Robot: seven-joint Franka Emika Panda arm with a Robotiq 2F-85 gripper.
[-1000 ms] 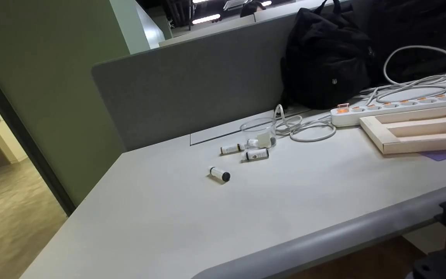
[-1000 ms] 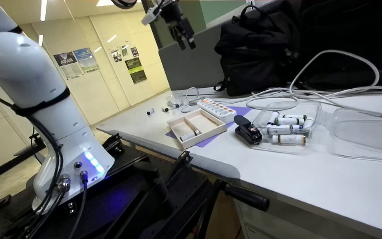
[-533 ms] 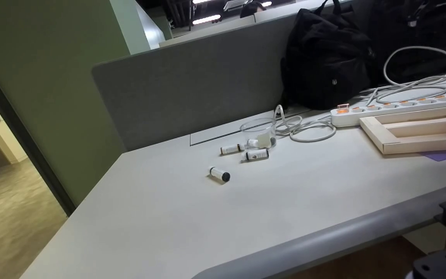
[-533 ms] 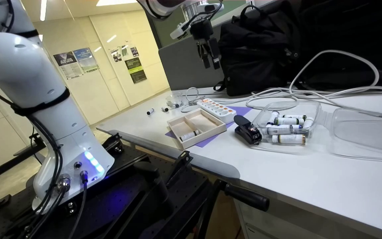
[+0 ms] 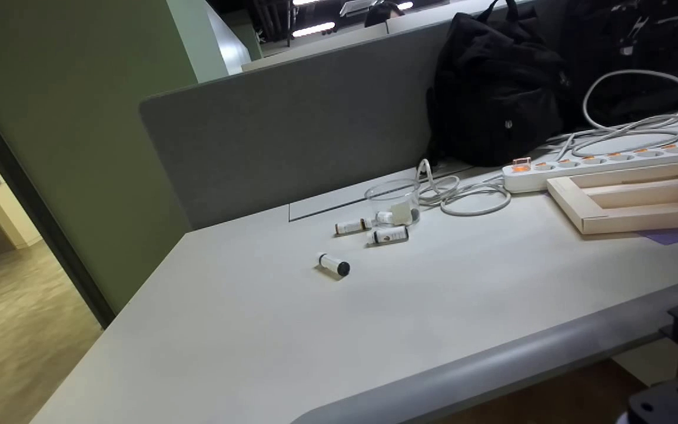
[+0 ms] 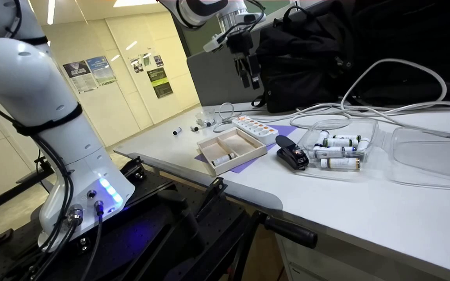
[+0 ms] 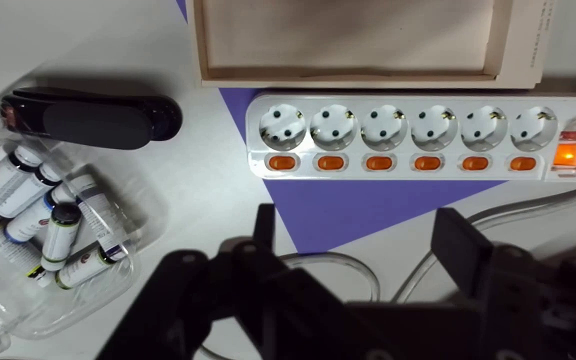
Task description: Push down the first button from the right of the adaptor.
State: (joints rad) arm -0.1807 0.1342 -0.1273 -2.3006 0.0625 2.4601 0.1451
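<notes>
End effector (image 7: 354, 222) has lowered slightly, fingers wide apart.

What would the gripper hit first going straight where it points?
Likely the purple sheet showing beside the adaptor; depth is unclear, so the gripper might meet the adaptor's edge instead.

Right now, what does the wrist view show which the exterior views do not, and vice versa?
Only the wrist view: pin holes in the sockets of the adaptor and lettering on the wooden tray.
Only the exterior views: a black backpack, the grey partition and a black-capped bottle lying alone.
Both share: the adaptor, its orange buttons, the wooden tray and the purple sheet.
</notes>
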